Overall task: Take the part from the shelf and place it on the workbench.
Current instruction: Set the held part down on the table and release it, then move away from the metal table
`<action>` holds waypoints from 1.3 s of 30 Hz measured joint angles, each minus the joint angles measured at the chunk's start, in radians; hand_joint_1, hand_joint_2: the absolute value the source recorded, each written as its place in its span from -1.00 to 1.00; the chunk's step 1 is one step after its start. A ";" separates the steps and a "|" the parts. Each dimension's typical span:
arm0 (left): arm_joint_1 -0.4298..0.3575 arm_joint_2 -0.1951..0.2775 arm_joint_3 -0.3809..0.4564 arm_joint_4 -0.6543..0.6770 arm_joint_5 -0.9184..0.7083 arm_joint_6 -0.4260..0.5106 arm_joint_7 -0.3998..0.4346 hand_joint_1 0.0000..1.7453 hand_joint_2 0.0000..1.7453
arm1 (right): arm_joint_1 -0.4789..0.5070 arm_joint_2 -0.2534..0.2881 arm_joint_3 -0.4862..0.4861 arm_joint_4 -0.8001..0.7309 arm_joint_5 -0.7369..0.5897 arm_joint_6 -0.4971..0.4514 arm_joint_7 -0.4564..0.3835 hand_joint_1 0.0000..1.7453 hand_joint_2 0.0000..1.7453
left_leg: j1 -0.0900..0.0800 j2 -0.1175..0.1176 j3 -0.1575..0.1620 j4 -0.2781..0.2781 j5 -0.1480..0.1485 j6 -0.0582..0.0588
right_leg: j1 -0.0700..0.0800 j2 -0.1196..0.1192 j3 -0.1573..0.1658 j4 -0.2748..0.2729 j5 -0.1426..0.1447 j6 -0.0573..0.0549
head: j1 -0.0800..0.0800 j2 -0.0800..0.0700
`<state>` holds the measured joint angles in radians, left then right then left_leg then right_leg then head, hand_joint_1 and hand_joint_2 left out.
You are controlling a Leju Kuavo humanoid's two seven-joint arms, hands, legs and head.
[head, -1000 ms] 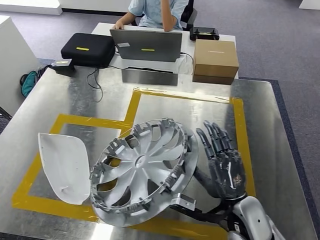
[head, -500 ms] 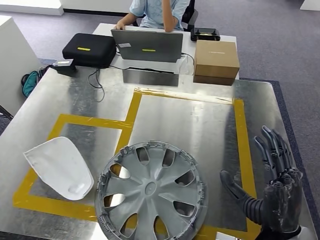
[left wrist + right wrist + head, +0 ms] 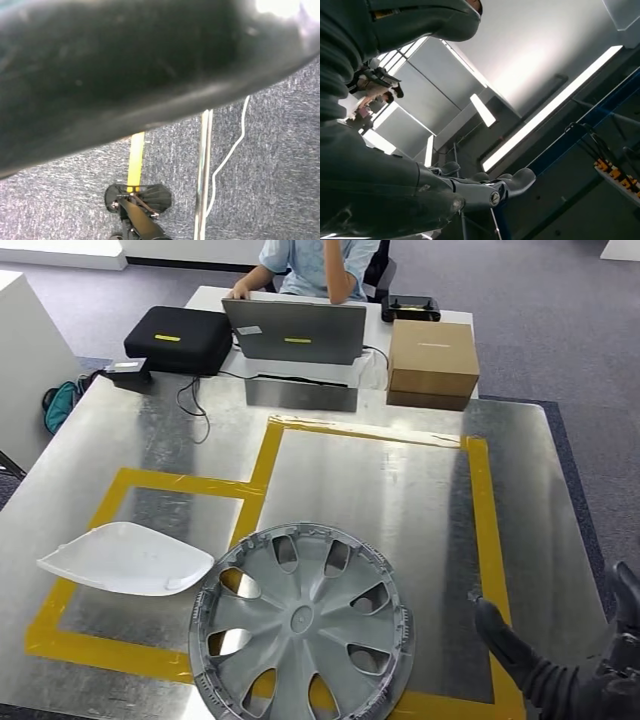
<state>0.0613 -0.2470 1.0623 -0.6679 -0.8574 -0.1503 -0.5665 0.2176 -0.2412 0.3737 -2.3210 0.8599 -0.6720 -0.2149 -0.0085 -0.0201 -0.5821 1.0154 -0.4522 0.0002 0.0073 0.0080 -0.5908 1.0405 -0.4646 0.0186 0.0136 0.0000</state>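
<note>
hubcap (image 3: 302, 622): grey wheel cover lying flat, face down, on the metal workbench (image 3: 377, 490), near its front edge, across the yellow tape outline (image 3: 256, 475); nothing touches it.
white shell part (image 3: 124, 559): lies flat on the workbench just left of the hubcap, across the left side of the left taped box, its tip almost at the hubcap's rim.
right hand (image 3: 581, 670): at the lower right corner of the head view, over the workbench's right front corner, well apart from the hubcap; dark fingers spread, thumb pointing toward the tape, holding nothing. in the right wrist view the hand (image 3: 395, 185) points up at ceiling lights, fingers extended and empty.
left hand: the left wrist view looks at grey carpet under a dark blurred shape; cannot tell how the fingers lie.
far desk: open laptop (image 3: 294, 332), black case (image 3: 177, 338) to its left, cardboard box (image 3: 432, 362) to its right, a person (image 3: 317, 265) seated behind.
</note>
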 joint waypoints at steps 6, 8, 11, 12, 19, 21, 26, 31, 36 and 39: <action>-0.021 0.030 0.021 0.030 0.005 0.014 -0.020 -1.00 -1.00 | 0.160 -0.097 -0.028 -0.009 -0.209 0.240 0.164 -1.00 1.00 | -0.002 -0.003 -0.001 0.000 -0.002 0.004 | -0.002 -0.005 0.003 -0.003 0.000 0.004 | 0.000 0.000; -0.030 0.042 0.029 0.045 0.004 0.018 -0.025 -1.00 -1.00 | 0.201 -0.118 -0.040 -0.007 -0.226 0.232 0.132 -1.00 1.00 | -0.004 -0.002 -0.001 0.000 -0.003 0.007 | -0.004 -0.002 0.003 -0.003 0.000 0.006 | 0.000 0.000; -0.041 0.055 0.033 0.060 0.003 0.020 -0.027 -1.00 -1.00 | 0.225 -0.134 -0.053 -0.007 -0.231 0.235 0.129 -1.00 1.00 | -0.008 -0.001 0.000 0.001 -0.006 0.012 | -0.008 0.000 0.003 -0.003 0.000 0.010 | 0.000 0.000; -0.043 0.058 0.034 0.064 0.002 0.021 -0.028 -1.00 -1.00 | 0.229 -0.137 -0.056 -0.007 -0.231 0.239 0.132 -1.00 1.00 | -0.010 -0.001 0.000 0.001 -0.006 0.014 | -0.010 0.000 0.003 -0.004 0.000 0.012 | 0.000 0.000; -0.049 0.062 0.037 0.079 0.001 0.022 -0.029 -1.00 -1.00 | 0.240 -0.148 -0.067 -0.008 -0.238 0.236 0.140 -1.00 1.00 | 0.005 0.003 0.007 -0.018 0.016 0.032 | -0.013 -0.002 -0.057 0.148 -0.105 0.036 | 0.008 0.000; -0.049 0.061 0.043 0.082 0.001 0.023 -0.029 -1.00 -1.00 | 0.243 -0.146 -0.072 -0.006 -0.252 0.225 0.137 -1.00 1.00 | 0.006 0.003 0.005 -0.017 0.017 0.031 | -0.018 -0.002 -0.095 0.250 -0.149 0.042 | 0.008 0.000; -0.049 0.056 0.057 0.085 0.001 0.025 -0.028 -1.00 -1.00 | 0.253 -0.132 -0.086 -0.002 -0.294 0.203 0.117 -1.00 -1.00 | 0.011 -0.001 0.002 -0.015 0.024 0.009 | -0.028 0.004 0.038 0.023 -0.044 0.052 | 0.008 0.000; -0.043 0.055 0.067 0.085 -0.005 0.026 -0.028 -1.00 -1.00 | 0.265 -0.109 -0.100 0.008 -0.310 0.200 0.100 -1.00 -1.00 | 0.013 -0.001 -0.015 -0.007 0.029 -0.024 | -0.023 0.009 0.040 -0.010 -0.015 0.012 | 0.005 0.000; -0.047 0.049 0.077 0.085 -0.014 0.015 -0.030 -1.00 -1.00 | 0.275 -0.085 -0.110 0.017 -0.310 0.206 0.082 -1.00 -1.00 | 0.016 0.006 -0.096 0.238 -0.147 -0.039 | -0.022 -0.004 -0.011 -0.012 0.025 -0.013 | 0.000 0.000; -0.048 0.047 0.081 0.084 -0.023 0.010 -0.030 -1.00 -1.00 | 0.278 -0.073 -0.113 0.022 -0.309 0.214 0.076 -1.00 -1.00 | 0.016 0.007 -0.020 0.178 -0.125 -0.033 | -0.020 -0.007 -0.045 -0.011 0.053 -0.008 | 0.000 0.000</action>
<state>0.0133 -0.1996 1.1433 -0.5836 -0.8800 -0.1403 -0.5962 0.4952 -0.3144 0.2608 -2.2986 0.5508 -0.4581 -0.1390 0.0070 -0.0128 -0.6024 1.1932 -0.5774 -0.0329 -0.0123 0.0014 -0.6363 1.0293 -0.4116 0.0109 0.0135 0.0000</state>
